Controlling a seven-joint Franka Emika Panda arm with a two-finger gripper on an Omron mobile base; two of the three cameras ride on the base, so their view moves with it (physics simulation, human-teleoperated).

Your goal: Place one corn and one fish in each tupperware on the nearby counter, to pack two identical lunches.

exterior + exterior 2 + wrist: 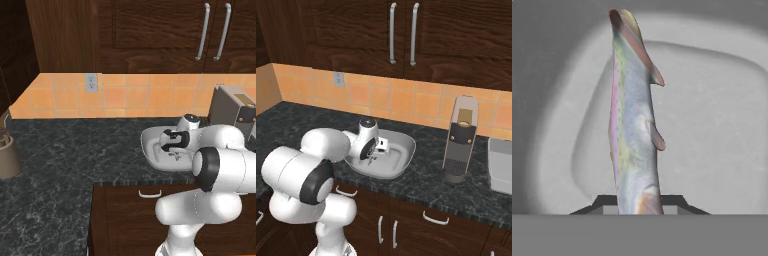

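My gripper [639, 202] is shut on a slim silvery-grey fish [632, 130], which points away from the hand over the pale floor of the wide, bowl-like tupperware [712, 125]. From the base, the hand reaches down into that tupperware [152, 145] on the black counter [60, 165], close to the counter's front edge. In the right base view the gripper [368, 156] hangs inside the same tupperware [401, 150]. The corn is out of view.
A tall grey coffee machine [460, 140] stands right of the container, with a grey boxy object [501, 165] beyond it at the frame edge. A brown jar [7, 155] sits at the far left. Wall cabinets hang above the tiled backsplash.
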